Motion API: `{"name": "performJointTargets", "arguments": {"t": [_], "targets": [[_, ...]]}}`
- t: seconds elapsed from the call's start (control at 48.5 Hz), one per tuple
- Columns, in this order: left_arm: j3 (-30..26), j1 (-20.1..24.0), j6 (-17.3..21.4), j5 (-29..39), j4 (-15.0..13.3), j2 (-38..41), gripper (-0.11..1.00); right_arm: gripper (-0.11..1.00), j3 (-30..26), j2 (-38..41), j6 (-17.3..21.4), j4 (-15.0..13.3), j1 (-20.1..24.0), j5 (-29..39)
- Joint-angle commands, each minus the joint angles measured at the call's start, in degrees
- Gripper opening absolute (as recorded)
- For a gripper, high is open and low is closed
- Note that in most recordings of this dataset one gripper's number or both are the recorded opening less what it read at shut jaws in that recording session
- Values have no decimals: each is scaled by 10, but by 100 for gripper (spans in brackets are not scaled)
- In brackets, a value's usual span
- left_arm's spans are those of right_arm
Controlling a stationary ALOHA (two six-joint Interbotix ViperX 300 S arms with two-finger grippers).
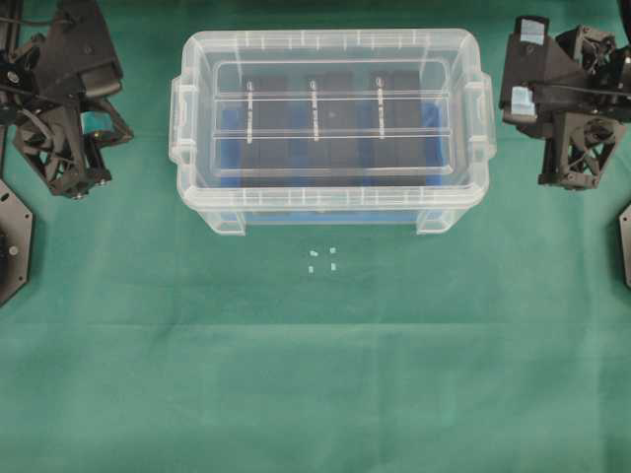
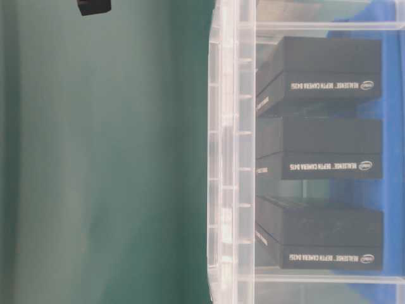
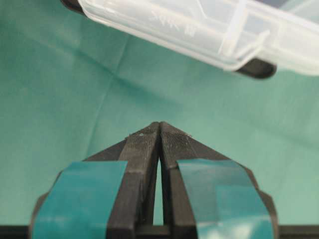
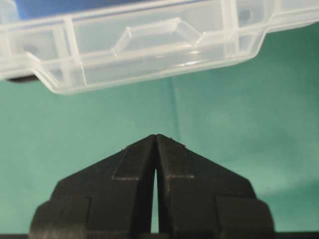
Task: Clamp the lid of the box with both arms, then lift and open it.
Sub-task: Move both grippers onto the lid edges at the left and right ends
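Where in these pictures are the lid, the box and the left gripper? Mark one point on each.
lid (image 1: 335, 110): overhead view, on its flat centre between the two long ribs.
box (image 1: 330, 219): overhead view, on its clear front wall.
left gripper (image 3: 159, 130): left wrist view, where the closed fingertips meet.

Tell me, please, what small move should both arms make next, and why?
Probably open both pincers first. The left pincer and right pincer are shut, tips together, each short of the box over bare cloth, and the lid sits untouched on top; shut tips cannot clamp its edges.
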Motion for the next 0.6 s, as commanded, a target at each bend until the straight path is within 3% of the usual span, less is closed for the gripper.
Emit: {"name": "performJointTargets", "arguments": {"t": [0.0, 0.165, 0.577], "targets": [[-11, 1, 18, 12, 1, 2, 2, 1, -7, -3, -11, -15, -2, -2], [-18, 2, 33, 26, 1, 15, 2, 1, -8, 0, -36, -25, -2, -3], [-25, 1, 33, 26, 1, 25, 2, 1, -16, 14, -41, -26, -2, -7]]}}
